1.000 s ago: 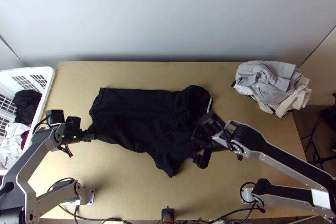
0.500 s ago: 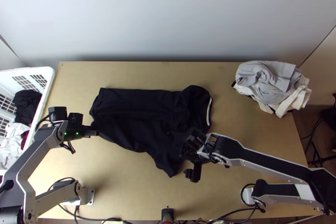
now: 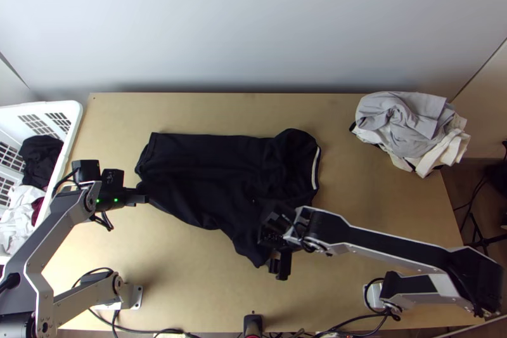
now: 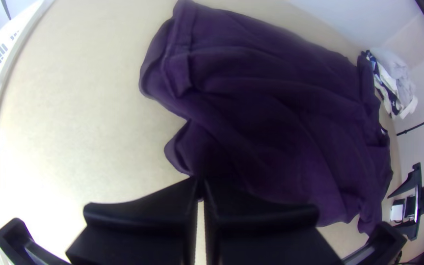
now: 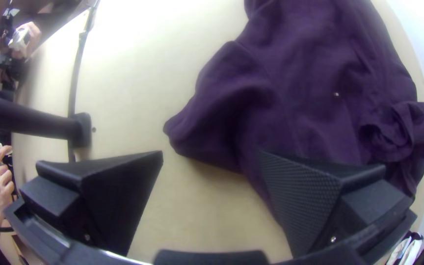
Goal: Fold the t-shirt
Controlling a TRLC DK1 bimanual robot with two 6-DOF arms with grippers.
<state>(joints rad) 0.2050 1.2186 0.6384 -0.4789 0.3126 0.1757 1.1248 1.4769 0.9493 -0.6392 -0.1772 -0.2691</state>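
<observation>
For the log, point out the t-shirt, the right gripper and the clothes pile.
T-shirt (image 3: 203, 170): top view, dark middle of the cloth.
Right gripper (image 5: 211, 154): right wrist view, midway between its parted fingertips.
Clothes pile (image 3: 405, 125): top view, grey cloth on top.

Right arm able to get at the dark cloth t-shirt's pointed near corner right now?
Probably yes. The right gripper is open, close to that pointed corner of the dark cloth t-shirt, with nothing visible in between.

The right gripper (image 3: 279, 263) hides part of the dark t-shirt (image 3: 209, 173).
</observation>
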